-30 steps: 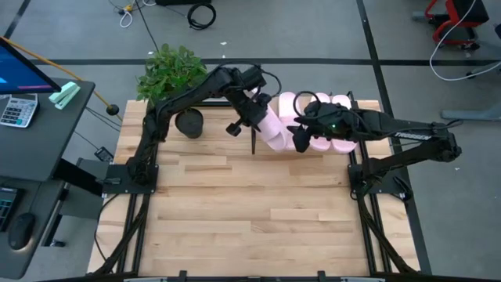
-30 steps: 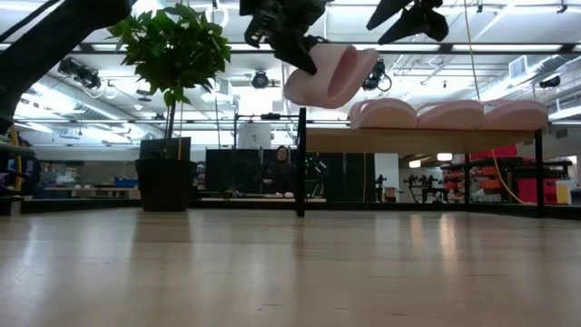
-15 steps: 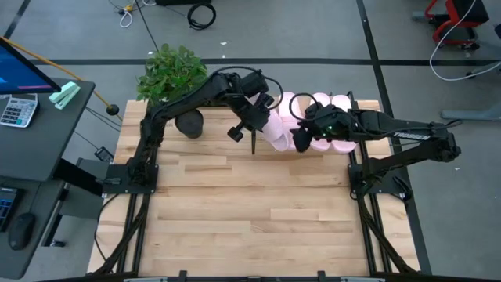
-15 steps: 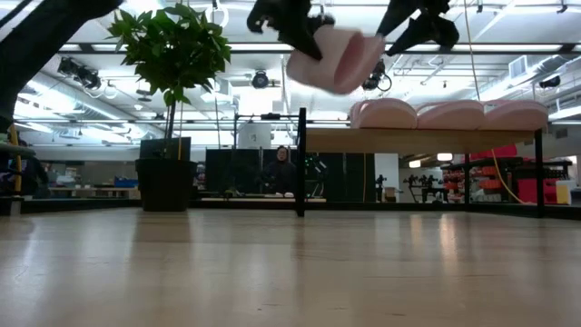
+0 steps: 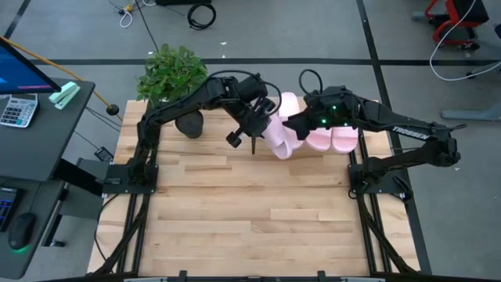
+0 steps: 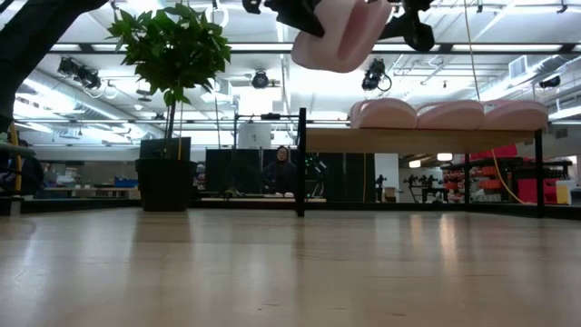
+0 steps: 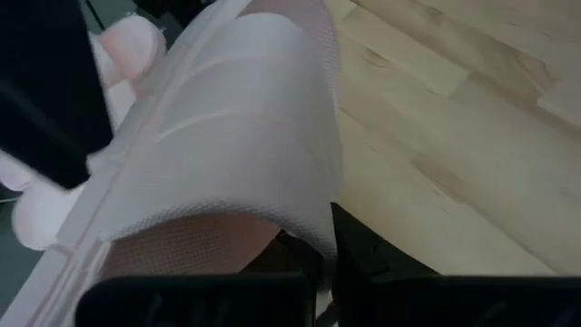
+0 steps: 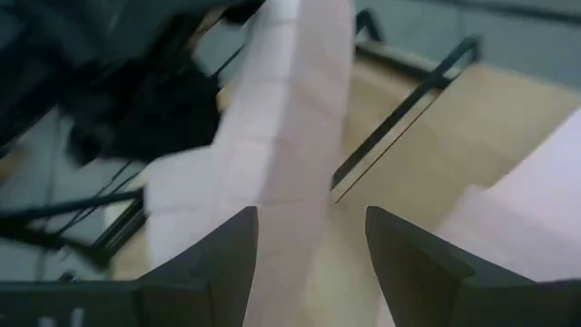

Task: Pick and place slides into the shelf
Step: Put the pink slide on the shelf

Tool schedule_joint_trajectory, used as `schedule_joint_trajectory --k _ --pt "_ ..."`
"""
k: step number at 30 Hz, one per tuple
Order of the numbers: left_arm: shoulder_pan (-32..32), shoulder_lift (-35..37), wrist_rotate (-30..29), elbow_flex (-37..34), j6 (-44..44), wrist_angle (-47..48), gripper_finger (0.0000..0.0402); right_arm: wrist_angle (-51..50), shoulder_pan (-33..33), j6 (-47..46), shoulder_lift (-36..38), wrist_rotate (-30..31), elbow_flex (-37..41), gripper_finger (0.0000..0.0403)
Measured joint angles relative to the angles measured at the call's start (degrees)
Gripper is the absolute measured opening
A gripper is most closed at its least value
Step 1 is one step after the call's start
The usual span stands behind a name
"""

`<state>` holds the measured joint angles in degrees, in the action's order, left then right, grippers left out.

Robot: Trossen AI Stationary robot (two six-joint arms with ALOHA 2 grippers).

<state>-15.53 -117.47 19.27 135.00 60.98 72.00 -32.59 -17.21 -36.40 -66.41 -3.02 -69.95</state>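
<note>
Pinching the soft, light pale pink foam slide sandal (image 5: 279,139) by its strap, the left end effector (image 5: 255,125) held it above the shelf; right end effector (image 5: 296,124) was spread.

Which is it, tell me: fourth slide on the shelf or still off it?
Off. The left pincer holds the slide in the air above the shelf.

A pale pink slide (image 8: 290,118) stands on edge between the right tool's (image 8: 313,259) spread dark fingers (image 8: 227,263). Black shelf frame bars (image 8: 399,100) cross the wood surface (image 8: 454,145) at two o'clock.
</note>
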Motion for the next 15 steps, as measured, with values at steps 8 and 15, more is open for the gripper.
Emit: schedule_joint_trajectory --k 8,15 --pt "-0.8 0.0 -0.8 0.0 -0.4 -0.1 0.0012 -0.9 2.0 1.4 0.0 -8.0 0.0 0.0224" --pt "-0.7 -0.1 -0.6 0.0 -0.3 -0.5 0.0012 -0.8 2.4 1.5 -0.2 -6.4 0.0 0.0248"
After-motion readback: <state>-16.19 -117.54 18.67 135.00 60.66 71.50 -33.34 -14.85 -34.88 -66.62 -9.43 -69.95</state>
